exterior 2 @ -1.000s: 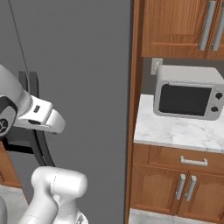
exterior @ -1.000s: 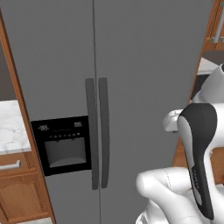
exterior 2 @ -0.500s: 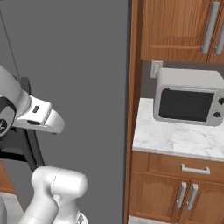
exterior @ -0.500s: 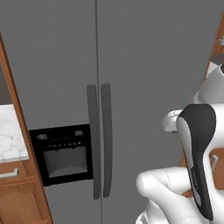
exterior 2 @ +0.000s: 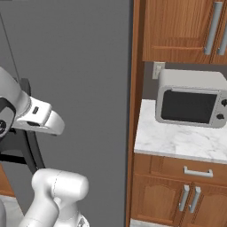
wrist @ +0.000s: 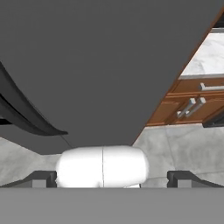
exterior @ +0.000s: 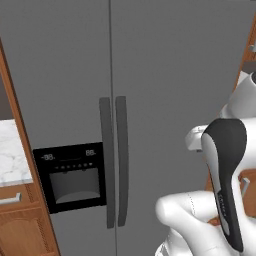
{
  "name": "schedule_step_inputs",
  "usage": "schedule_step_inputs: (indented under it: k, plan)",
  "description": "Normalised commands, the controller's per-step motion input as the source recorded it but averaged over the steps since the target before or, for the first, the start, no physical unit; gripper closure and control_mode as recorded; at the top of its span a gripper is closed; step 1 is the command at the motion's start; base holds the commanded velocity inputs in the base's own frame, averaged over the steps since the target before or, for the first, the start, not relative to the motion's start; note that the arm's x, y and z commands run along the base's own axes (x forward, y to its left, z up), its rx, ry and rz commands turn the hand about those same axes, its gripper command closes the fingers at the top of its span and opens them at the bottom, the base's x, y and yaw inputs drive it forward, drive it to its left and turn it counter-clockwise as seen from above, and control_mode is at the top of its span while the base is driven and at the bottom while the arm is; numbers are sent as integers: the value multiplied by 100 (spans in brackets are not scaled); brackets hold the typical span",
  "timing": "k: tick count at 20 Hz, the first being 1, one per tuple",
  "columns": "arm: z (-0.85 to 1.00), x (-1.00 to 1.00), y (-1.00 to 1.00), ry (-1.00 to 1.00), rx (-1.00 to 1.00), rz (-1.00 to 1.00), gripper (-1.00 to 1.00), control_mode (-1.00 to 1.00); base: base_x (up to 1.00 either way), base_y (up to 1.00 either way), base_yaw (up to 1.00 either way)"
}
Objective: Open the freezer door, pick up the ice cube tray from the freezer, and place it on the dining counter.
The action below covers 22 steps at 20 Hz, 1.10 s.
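The freezer door (exterior: 60, 90) is the left grey door, shut, with a black dispenser panel (exterior: 72, 175) and a long dark handle (exterior: 106, 165) at its inner edge. The ice cube tray is hidden behind that shut door, and the dining counter is out of view. In the hand view my gripper (wrist: 113, 179) is open, its fingertips (wrist: 43, 178) far apart with nothing between them. It faces a grey door surface (wrist: 109, 61), with the dark curved handles (wrist: 22, 118) off to the left and apart from it.
The plain grey fridge door (exterior: 175, 75) has its own dark handle (exterior: 122, 160) right beside the freezer's. A microwave (exterior 2: 193, 102) stands on a marble counter (exterior 2: 177, 139) right of the fridge, over wooden cabinets (exterior 2: 177, 195). Another marble top (exterior: 12, 155) lies left of the fridge.
The whole picture has shifted a little: the base has crept nearer the fridge. The arm keeps its pose and the gripper stays open.
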Motion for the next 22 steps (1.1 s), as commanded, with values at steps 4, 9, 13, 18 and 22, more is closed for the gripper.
schedule_step_inputs:
  k: [4,9,13,18,22]
  plan:
    - [0,-37,76,-4,-1,0,-100,-100,0,0,0]
    - [0,-10,90,-9,0,0,-100,-100,0,0,0]
    - [0,0,64,-6,0,1,-100,-100,0,0,0]
    - [0,0,37,-1,0,3,-100,-100,0,0,0]
    - [0,1,35,-2,0,3,-100,-100,0,0,0]
